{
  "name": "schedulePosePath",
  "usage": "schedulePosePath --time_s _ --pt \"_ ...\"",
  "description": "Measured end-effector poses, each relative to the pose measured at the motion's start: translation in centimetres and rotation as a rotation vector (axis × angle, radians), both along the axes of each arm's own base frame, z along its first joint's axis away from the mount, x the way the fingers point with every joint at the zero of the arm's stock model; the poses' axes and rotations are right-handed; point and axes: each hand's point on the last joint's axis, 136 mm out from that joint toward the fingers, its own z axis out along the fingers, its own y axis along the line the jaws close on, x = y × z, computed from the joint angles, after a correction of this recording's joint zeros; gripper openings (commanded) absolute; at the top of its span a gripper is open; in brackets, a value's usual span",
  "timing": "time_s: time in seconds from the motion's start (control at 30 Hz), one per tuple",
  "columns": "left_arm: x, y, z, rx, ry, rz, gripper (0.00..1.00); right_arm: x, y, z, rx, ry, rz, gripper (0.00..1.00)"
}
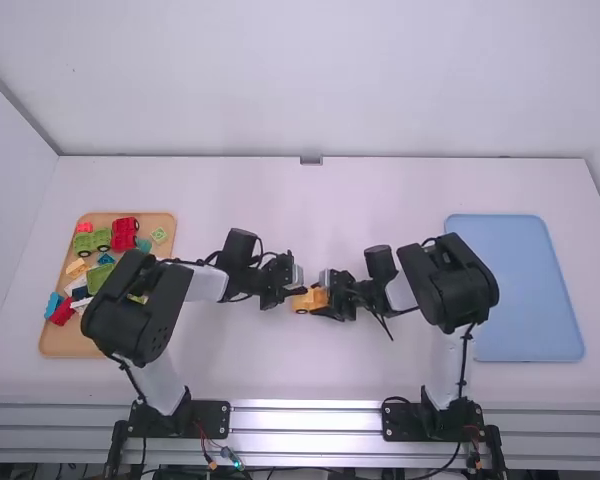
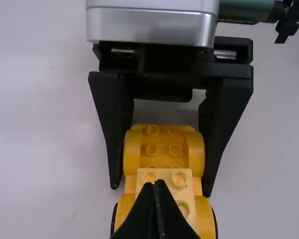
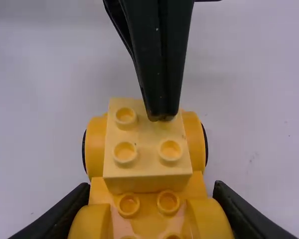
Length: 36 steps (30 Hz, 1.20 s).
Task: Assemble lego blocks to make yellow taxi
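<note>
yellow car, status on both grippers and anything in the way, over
Right gripper shut on yellow car, one finger each side. Left gripper shut, tips at pale top block, blocking one stud.

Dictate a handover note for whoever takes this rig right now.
Left gripper: shut, empty, tips on or just above the pale block.
Right gripper: closed around the yellow car, mid-table.
Done: pale block sits on the car; whether fully pressed down, I can't tell.
To do: probably press it, then perhaps move the taxi to the blue tray. Spare blocks are on the wooden tray.
</note>
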Motion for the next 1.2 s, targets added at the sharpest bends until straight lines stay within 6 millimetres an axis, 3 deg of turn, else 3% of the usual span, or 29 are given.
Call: schedulePosePath --time_s 0.27,0.6,0.97,1.2 --pt "-0.1 0.3 0.0 0.028 0.019 0.013 0.02 0.0 0.0 0.0 0.000 -0.001 0.002 0.51" --pt "-0.4 2.3 -0.7 0.171 0.026 0.094 0.02 -0.2 0.2 0.0 -0.001 -0.001 0.007 0.51" --pt "-0.2 0.6 1.6 0.035 -0.021 0.040 0.02 -0.1 0.2 0.0 0.000 -0.003 0.007 0.51" --pt "-1.2 0.6 1.3 0.027 0.020 0.026 0.02 -0.1 0.2 0.0 0.000 -0.002 0.007 0.50"
